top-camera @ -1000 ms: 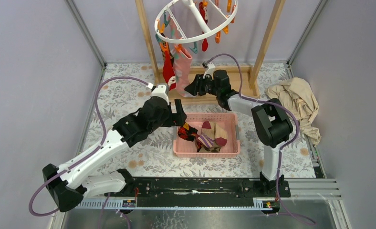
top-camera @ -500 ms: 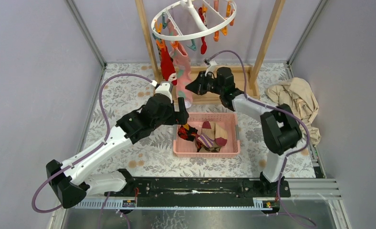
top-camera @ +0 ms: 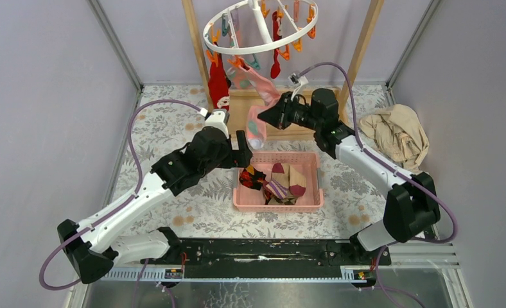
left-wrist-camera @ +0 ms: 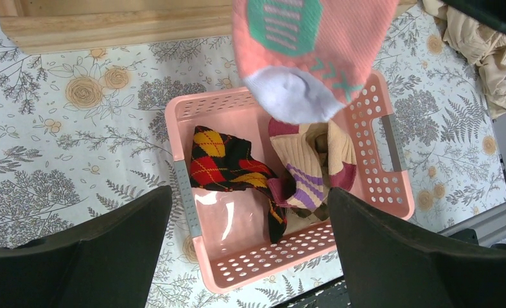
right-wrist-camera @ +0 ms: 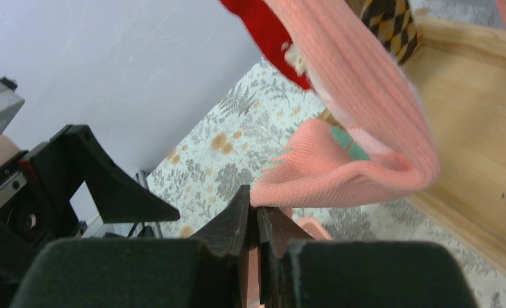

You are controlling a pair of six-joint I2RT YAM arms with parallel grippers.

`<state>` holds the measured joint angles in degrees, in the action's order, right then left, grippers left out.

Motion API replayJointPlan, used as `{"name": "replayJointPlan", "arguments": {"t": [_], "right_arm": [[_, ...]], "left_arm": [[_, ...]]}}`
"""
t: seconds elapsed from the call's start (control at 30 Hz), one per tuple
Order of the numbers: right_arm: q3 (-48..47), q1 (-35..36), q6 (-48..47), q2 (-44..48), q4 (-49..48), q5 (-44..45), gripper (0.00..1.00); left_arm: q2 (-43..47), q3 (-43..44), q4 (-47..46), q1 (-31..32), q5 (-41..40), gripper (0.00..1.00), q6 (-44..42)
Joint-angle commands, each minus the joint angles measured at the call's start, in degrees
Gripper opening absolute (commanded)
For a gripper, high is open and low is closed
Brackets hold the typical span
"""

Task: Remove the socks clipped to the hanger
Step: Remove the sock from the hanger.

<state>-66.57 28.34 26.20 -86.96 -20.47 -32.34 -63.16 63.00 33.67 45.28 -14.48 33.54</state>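
Note:
The white ring hanger hangs at the top with coloured clips. A pink sock with teal patches is still clipped to it and stretches down to the right. My right gripper is shut on its fold, as the right wrist view shows on the pink sock. A red sock hangs on the left of the ring, and another hangs further back. My left gripper is open and empty over the basket; the pink sock's toe dangles above it.
The pink basket holds an argyle sock and a striped sock. The wooden frame stands behind it, with its base board on the table. A beige cloth lies at the right.
My right gripper has moved up with the pink sock, pulling it taut and slanted. The hanger ring has swung and turned. My left arm has barely moved.

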Motion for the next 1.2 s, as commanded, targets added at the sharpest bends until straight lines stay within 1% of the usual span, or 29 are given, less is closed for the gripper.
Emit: {"name": "replayJointPlan", "arguments": {"t": [0.0,0.1,0.23,0.33,0.4,0.47,0.53,0.6,0.93,1.17], "right_arm": [[2.3,0.4,-0.7,5.0,2.6,-0.7,0.06],[2.6,0.4,-2.0,6.7,5.0,0.3,0.05],[3.2,-0.3,-3.7,10.1,8.6,1.5,0.05],[4.2,-2.3,-3.4,11.8,10.0,0.1,0.05],[4.7,-4.9,-2.7,12.5,10.6,-0.8,0.05],[5.9,-8.8,0.2,12.7,9.3,-3.0,0.05],[7.5,-13.0,4.8,12.5,5.6,-6.2,0.04],[8.6,-15.7,8.2,12.3,2.9,-7.6,0.04],[6.9,-23.0,15.0,10.0,-1.5,-9.6,0.03],[5.8,-28.0,18.0,7.7,-3.6,-10.7,0.03]], "left_arm": [[-1.0,2.0,-1.1,-0.3,-0.6,0.99,-0.4],[-3.1,3.1,-2.1,-0.3,0.1,0.99,-0.5],[-8.0,6.9,-2.1,-0.2,1.8,0.98,-0.9],[-11.2,9.9,-2.1,-0.1,2.4,0.98,-0.7],[-12.8,11.5,-2.3,0.1,2.5,0.98,-0.4],[-13.9,12.7,-2.7,0.7,2.4,0.98,-0.3],[-15.0,13.7,-2.6,1.3,2.3,0.99,-0.1],[-15.9,14.5,-2.7,1.9,1.9,0.99,-0.1],[-14.8,14.4,-2.5,3.4,1.0,0.99,0.6],[-13.9,13.8,-2.5,3.8,1.0,0.99,0.8]]}}
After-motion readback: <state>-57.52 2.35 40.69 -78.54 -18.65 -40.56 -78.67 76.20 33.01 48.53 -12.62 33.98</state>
